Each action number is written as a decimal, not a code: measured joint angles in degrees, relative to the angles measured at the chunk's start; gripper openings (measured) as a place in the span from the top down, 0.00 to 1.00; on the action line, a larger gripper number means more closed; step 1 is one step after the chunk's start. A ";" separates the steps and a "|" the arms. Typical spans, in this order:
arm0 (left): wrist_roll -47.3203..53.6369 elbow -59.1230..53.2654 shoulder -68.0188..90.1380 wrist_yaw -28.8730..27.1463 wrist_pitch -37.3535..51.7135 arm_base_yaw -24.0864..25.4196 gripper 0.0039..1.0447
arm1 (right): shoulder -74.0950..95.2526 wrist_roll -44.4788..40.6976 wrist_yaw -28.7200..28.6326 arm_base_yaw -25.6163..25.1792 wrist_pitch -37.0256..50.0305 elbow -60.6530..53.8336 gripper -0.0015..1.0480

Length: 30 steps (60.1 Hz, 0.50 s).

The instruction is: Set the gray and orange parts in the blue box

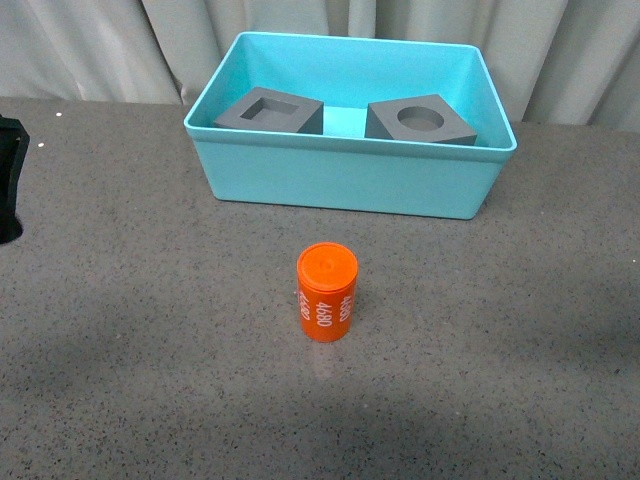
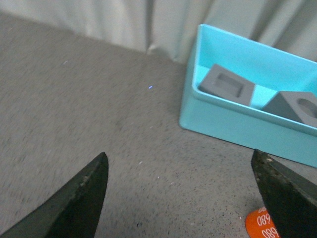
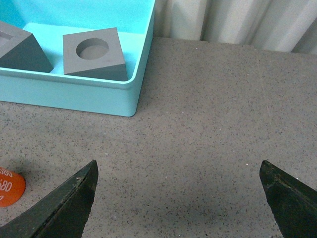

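The blue box (image 1: pixel 340 180) stands at the back of the grey table. Inside it lie two gray cubes: one with a square recess (image 1: pixel 270 110) on the left, one with a round recess (image 1: pixel 420 121) on the right. The orange cylinder (image 1: pixel 327 292) printed "4680" stands upright on the table in front of the box. My left gripper (image 2: pixel 181 198) is open over bare table, with the orange cylinder (image 2: pixel 261 225) peeking beside one finger. My right gripper (image 3: pixel 178 198) is open over bare table, the orange cylinder (image 3: pixel 10 186) off to one side. Part of my left gripper shows at the left edge of the front view.
My black left gripper is held above the table's left edge. Pale curtains (image 1: pixel 120 45) hang behind the table. Open grey tabletop (image 1: pixel 150 330) surrounds the cylinder on all sides.
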 joint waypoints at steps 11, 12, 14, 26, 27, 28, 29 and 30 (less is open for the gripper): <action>14.16 -5.14 -7.61 7.65 10.91 5.42 0.50 | 0.02 -0.02 0.09 -0.04 0.00 0.00 0.09; 14.97 -5.60 -9.35 8.50 9.77 6.27 0.55 | -0.04 -0.02 0.09 -0.04 0.00 0.00 0.09; 15.67 -6.12 -11.02 9.27 8.50 7.08 0.60 | -0.07 -0.02 0.07 -0.04 0.00 0.00 0.09; 17.31 -8.07 -22.12 13.88 -1.07 12.04 0.97 | -0.04 -0.02 0.04 -0.04 0.00 0.00 0.09; 17.38 -8.07 -22.64 14.19 -1.44 12.22 0.97 | -0.04 -0.02 0.04 -0.04 0.00 0.00 0.09; 17.57 -8.09 -23.63 14.49 -2.25 12.57 0.97 | -0.04 -0.02 0.04 -0.04 0.00 0.00 0.09; 17.57 -8.09 -24.11 14.67 -2.62 12.74 0.97 | -0.04 -0.02 0.04 -0.04 0.00 0.00 0.09; 17.62 -8.09 -25.07 14.99 -3.43 13.09 0.97 | -0.04 -0.02 0.04 -0.04 0.00 0.00 0.09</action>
